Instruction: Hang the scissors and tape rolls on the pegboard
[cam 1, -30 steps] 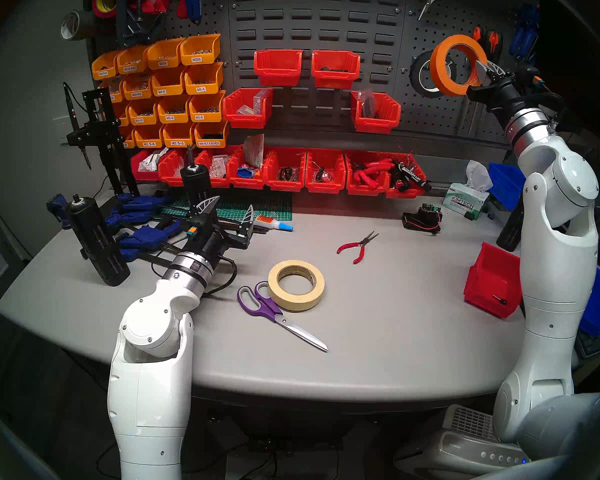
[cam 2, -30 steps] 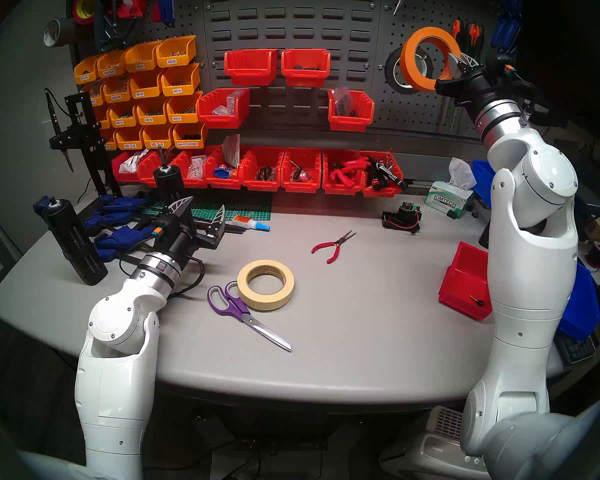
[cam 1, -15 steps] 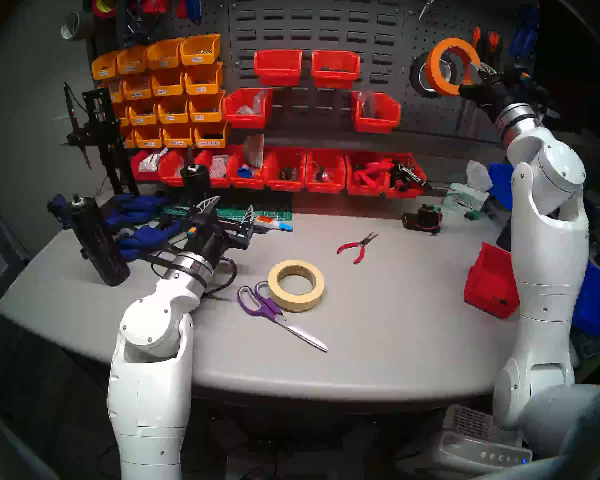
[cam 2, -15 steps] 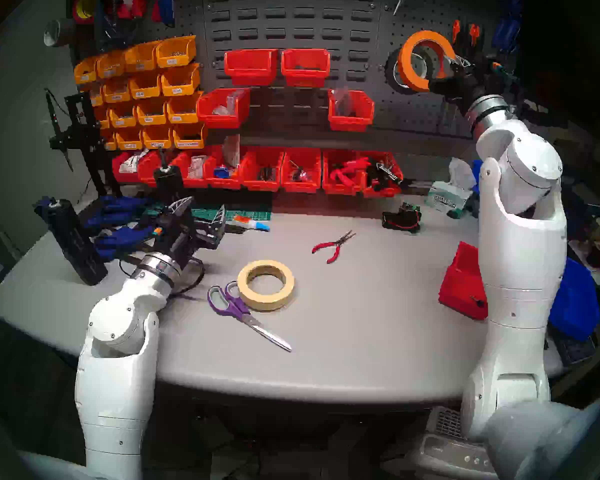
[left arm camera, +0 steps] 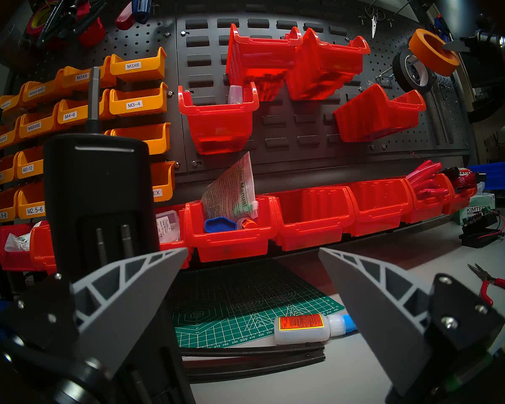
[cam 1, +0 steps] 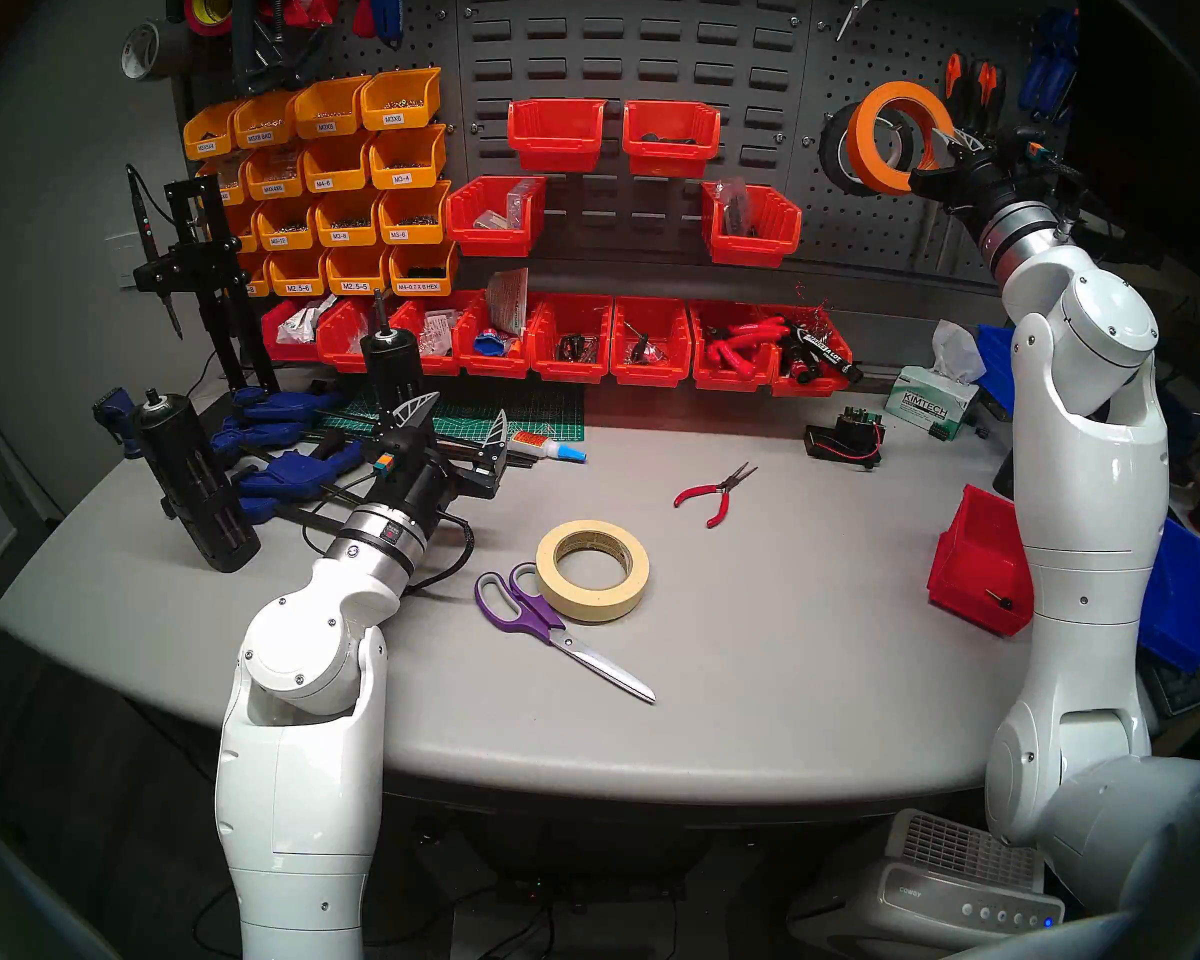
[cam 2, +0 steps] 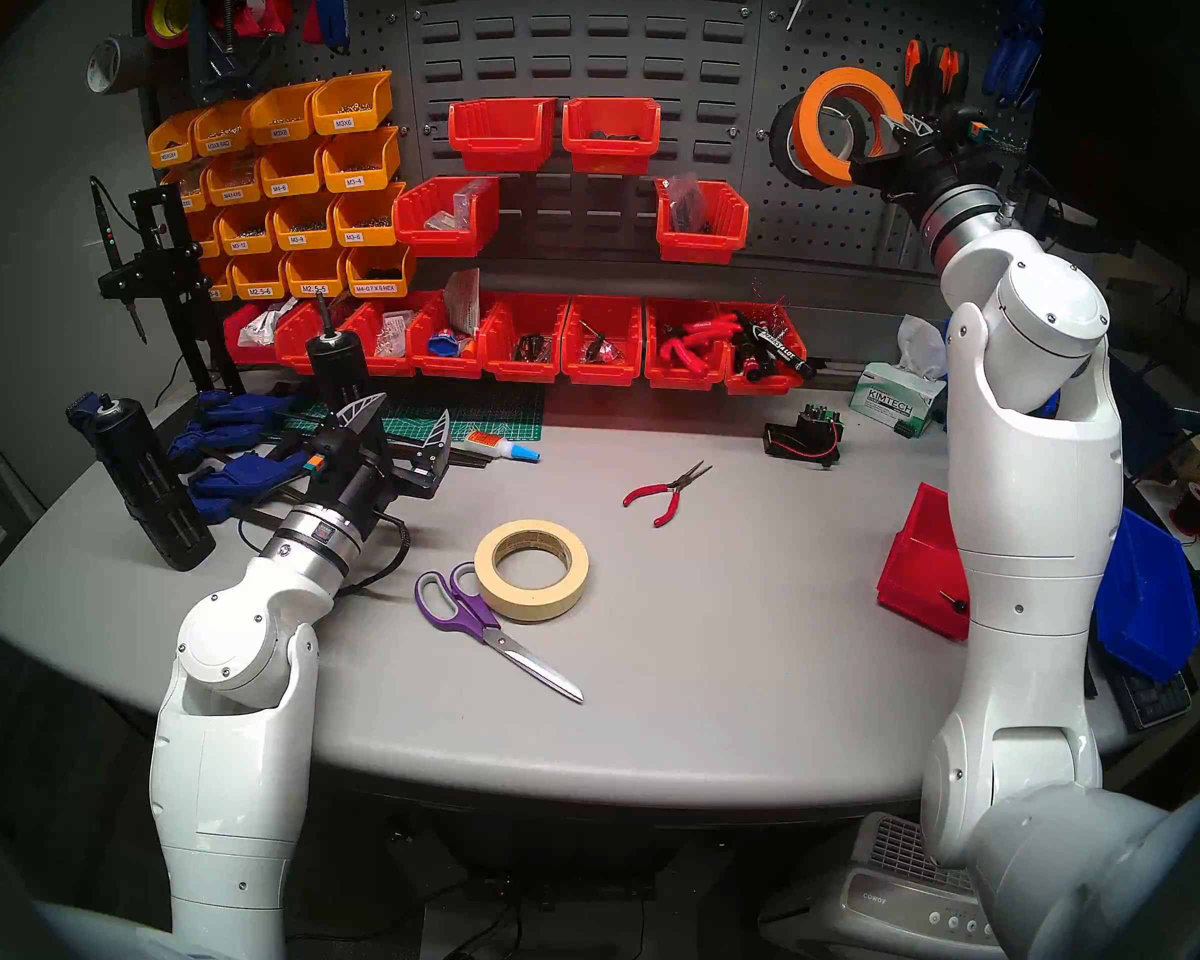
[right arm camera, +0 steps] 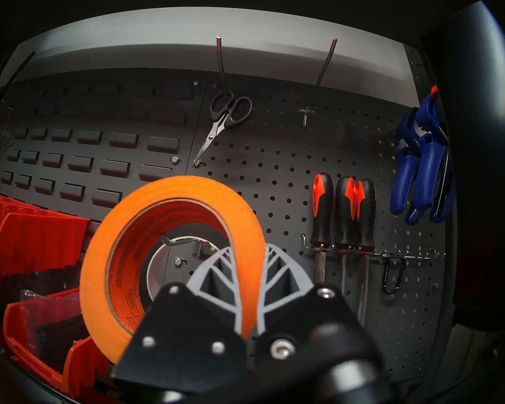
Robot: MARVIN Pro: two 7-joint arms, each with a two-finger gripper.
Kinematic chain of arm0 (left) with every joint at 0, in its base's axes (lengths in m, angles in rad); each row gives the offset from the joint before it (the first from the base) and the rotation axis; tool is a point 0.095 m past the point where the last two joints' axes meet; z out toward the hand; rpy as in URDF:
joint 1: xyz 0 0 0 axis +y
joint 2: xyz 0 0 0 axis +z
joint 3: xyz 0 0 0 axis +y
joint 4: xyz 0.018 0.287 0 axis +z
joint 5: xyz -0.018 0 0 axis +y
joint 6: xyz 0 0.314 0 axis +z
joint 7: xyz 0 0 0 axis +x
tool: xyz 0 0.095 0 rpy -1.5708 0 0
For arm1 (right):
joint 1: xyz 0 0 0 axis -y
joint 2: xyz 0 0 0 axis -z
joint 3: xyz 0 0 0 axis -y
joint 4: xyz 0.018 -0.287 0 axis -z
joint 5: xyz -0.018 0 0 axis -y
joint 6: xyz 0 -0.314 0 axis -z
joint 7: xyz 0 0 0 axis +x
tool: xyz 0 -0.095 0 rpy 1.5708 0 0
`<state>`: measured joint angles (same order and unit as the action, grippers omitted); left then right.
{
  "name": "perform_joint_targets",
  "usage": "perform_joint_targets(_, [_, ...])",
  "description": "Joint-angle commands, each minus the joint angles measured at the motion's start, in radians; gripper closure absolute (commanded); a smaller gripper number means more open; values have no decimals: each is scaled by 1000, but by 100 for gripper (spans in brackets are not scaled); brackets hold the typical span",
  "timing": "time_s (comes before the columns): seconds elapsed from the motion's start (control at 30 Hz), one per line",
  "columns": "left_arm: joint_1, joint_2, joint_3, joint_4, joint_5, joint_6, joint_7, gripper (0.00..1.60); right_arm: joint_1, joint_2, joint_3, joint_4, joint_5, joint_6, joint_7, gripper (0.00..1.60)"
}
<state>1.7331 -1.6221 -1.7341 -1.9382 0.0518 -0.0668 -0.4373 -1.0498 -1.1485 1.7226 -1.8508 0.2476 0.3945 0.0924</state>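
Right wrist view: right end effector (right arm camera: pixel 247 266) grips orange tape roll (right arm camera: pixel 169 249); red bin (right arm camera: pixel 56 336) holds dark parts.

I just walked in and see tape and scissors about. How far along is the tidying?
Done: the black roll already hangs on a hook of the pegboard. In hand: the right gripper is shut on the orange roll, held up in front of that same hook, not yet on it. Left: the cream roll and the scissors lie on the table; the left gripper is open and empty.
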Motion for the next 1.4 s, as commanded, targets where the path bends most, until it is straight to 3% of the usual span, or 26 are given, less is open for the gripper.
perform_joint_targets(0.0, [0,0,0,0,0,-7,0,0,44,7,2,-9,7,16,4,160])
perform_joint_targets(0.83, [0,0,0,0,0,-6,0,0,94,-15,-52,35,-1,56,-25,160])
perform_joint_targets(1.37, [0,0,0,0,0,-6,0,0,124,-4,-48,38,6,101,-42,160])
